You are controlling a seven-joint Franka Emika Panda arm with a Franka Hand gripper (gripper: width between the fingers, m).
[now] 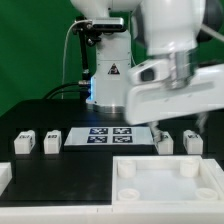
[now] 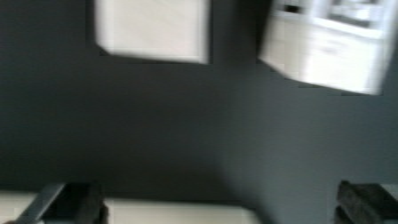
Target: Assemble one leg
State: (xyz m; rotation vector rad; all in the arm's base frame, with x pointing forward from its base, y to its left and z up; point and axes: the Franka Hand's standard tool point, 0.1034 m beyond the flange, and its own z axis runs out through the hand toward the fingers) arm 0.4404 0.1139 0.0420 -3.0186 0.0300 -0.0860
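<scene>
Four small white legs stand in a row on the black table in the exterior view: two at its left (image 1: 22,143) (image 1: 51,142) and two at its right (image 1: 164,141) (image 1: 192,142). The arm's white hand (image 1: 172,95) hangs blurred above the right pair, and its fingertips do not show clearly there. In the wrist view my gripper (image 2: 221,205) is open, with its dark fingers (image 2: 71,203) wide apart and nothing between them. Two blurred white blocks (image 2: 151,28) (image 2: 329,50), probably legs, lie on the dark table beyond the fingers.
The marker board (image 1: 108,136) lies in the middle of the row of legs. The large white tray-like piece (image 1: 165,180) with corner holes lies at the front right. A white edge (image 2: 160,212) shows between the fingers. The robot base (image 1: 108,75) stands behind.
</scene>
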